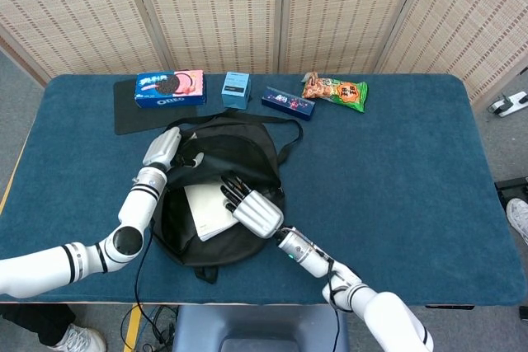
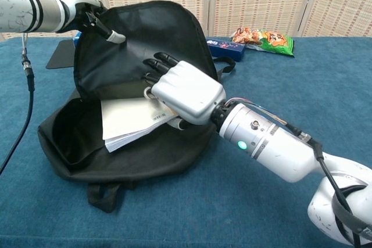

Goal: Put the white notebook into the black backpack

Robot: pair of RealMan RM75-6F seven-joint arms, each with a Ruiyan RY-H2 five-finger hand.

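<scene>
The black backpack (image 1: 216, 147) (image 2: 139, 45) lies open near the table's front edge. My left hand (image 1: 164, 147) (image 2: 87, 10) grips the upper flap and holds it raised. The white notebook (image 1: 205, 208) (image 2: 131, 121) lies partly inside the opening, its near edge sticking out toward me. My right hand (image 1: 254, 208) (image 2: 183, 88) holds the notebook's right end, fingers over the top and reaching into the bag. The notebook's far end is hidden under the flap and the hand.
Along the back of the blue table (image 1: 396, 162) sit an Oreo box (image 1: 169, 87) on a dark mat, a small blue box (image 1: 236, 88), a dark blue box (image 1: 289, 102) and a snack bag (image 1: 334, 90) (image 2: 263, 38). A cable hangs from my left arm.
</scene>
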